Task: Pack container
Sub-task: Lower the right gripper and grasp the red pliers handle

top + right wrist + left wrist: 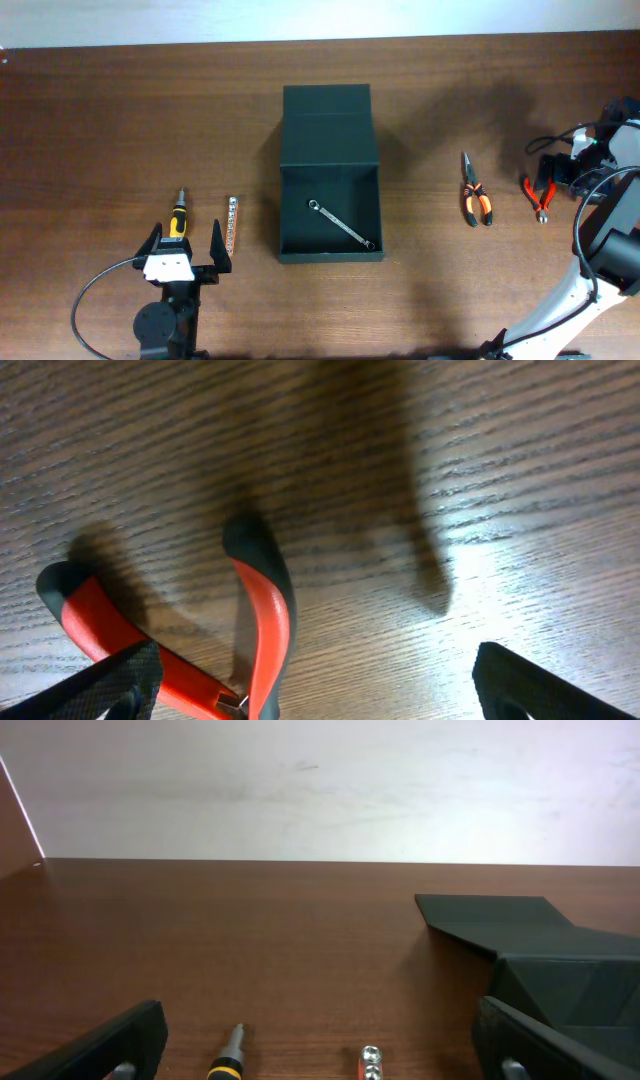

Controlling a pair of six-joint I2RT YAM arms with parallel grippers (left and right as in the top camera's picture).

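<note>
The container [283, 215], a dark matte box with its flap lid [327, 125] folded back, sits mid-table and holds a silver wrench [341, 223]. It also shows in the left wrist view [560, 970]. My left gripper [186, 248] is open over a yellow-and-black screwdriver [178, 217], next to an orange socket rail [231, 223]; both lie below the fingers [318, 1055]. My right gripper [315, 695] is open just above small red cutters [255, 630], which also show in the overhead view [538, 196] at the far right.
Orange-and-black long-nose pliers [475, 194] lie between the container and the red cutters. A pale wall runs along the table's far edge [320, 860]. Black cables trail from both arms.
</note>
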